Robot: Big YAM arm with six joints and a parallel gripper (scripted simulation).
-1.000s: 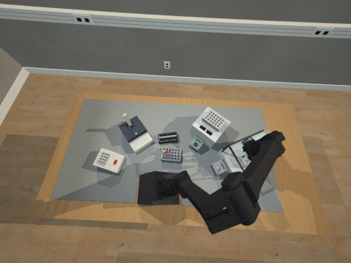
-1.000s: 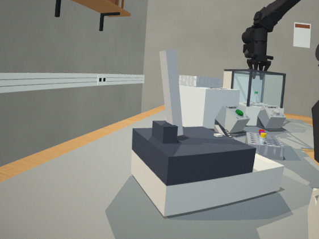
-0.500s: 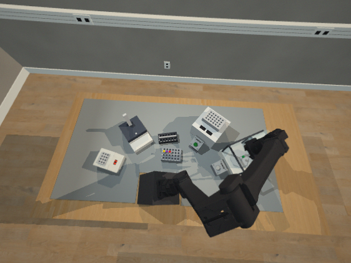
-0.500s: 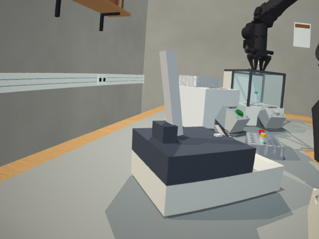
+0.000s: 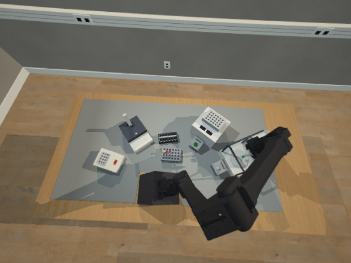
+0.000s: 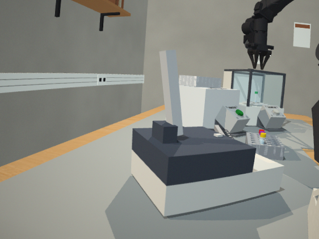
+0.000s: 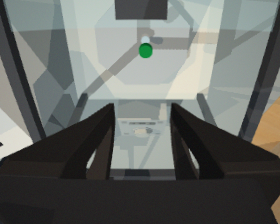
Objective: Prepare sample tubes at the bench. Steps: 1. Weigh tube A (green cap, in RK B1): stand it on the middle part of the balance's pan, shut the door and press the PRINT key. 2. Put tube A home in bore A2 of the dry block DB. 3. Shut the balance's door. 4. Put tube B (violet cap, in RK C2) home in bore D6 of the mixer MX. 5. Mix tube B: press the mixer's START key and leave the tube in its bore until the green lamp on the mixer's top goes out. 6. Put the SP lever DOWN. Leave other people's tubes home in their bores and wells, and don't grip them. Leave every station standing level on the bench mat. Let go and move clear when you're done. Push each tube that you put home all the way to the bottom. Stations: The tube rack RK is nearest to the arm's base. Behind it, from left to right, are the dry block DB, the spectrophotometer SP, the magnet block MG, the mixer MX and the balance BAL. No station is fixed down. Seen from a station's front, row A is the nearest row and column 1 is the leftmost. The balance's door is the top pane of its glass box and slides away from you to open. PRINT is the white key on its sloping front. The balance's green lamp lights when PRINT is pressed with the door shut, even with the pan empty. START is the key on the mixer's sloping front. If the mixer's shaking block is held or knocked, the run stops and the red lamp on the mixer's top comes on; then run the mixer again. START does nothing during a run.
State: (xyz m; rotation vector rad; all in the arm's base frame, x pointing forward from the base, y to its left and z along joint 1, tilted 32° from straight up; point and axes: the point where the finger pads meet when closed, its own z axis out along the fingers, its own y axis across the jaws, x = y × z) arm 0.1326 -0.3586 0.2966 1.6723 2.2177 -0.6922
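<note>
My gripper (image 6: 258, 68) (image 7: 142, 111) is part open and empty, pointing down over the top of the balance (image 5: 236, 157) (image 6: 248, 88). Tube A (image 5: 243, 157) (image 6: 256, 92) (image 7: 145, 50), green cap, stands upright near the middle of the pan (image 7: 170, 70). The door's dark handle (image 7: 141, 9) is at the top of the wrist view, beyond the tube; the top looks open over the tube. The PRINT key (image 5: 218, 167) (image 6: 276, 112) is on the balance's front. Tube B (image 5: 167, 152) (image 6: 262, 132), violet cap, stands in the rack (image 5: 176, 160) (image 6: 269, 151) between yellow and red caps.
The mixer (image 5: 200, 129) (image 6: 193, 105) with its green START key (image 5: 195, 144) (image 6: 239, 112) stands left of the balance. The magnet block (image 5: 168, 140) is behind the rack. The SP lever (image 5: 126, 117) (image 6: 171, 91) sticks up. The dry block (image 5: 119, 160) stands at the left.
</note>
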